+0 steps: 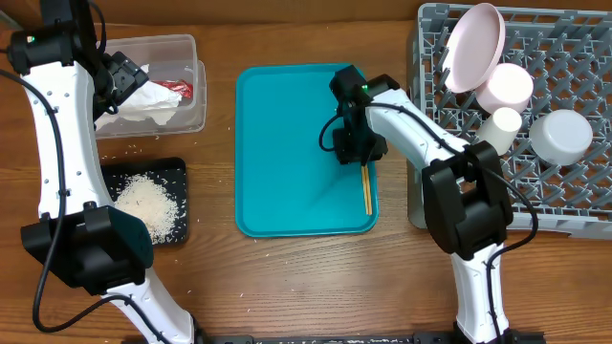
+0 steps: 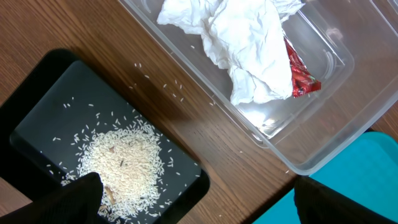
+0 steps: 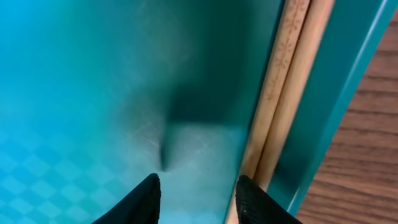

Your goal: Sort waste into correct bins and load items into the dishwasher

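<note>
Chopsticks (image 3: 273,93): we are judging them light, stiff, slippery; grip mid-length.
Right gripper (image 3: 199,194): fingers apart, empty.
Left gripper (image 2: 199,200): fingers spread.

Left claw (image 2: 196,200): jaws spread wide. Right claw (image 3: 200,200): pointed down, jaws partly apart.

A teal serving tray (image 1: 287,162) lies on the wooden table (image 1: 316,277).

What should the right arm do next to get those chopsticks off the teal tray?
Probably shift the right gripper toward the rim of the teal tray first: the chopsticks lie along that rim, beside one fingertip, not between the open jaws.
</note>
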Robot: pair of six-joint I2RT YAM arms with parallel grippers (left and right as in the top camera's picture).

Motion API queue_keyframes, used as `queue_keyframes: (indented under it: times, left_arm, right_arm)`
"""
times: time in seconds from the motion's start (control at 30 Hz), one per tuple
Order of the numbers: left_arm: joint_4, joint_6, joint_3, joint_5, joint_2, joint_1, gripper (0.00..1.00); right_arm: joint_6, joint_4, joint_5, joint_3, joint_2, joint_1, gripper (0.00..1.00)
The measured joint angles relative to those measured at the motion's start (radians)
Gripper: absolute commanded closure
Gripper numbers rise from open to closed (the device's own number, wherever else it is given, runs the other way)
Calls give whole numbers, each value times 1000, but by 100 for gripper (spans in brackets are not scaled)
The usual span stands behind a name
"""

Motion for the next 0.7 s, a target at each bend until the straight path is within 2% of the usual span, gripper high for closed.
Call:
queue_keyframes:
  times: [0.37, 0.57, 0.7]
  left_arm:
    - [0, 0, 0, 0, 0, 0, 0]
    - [0, 0, 0, 0, 0, 0, 0]
    - [0, 0, 0, 0, 0, 0, 0]
  right_arm:
    - [8, -1, 17, -9, 0, 0, 59]
    - [10, -57, -32, 17, 0, 0, 59]
    - [10, -78, -46, 77, 0, 0, 50]
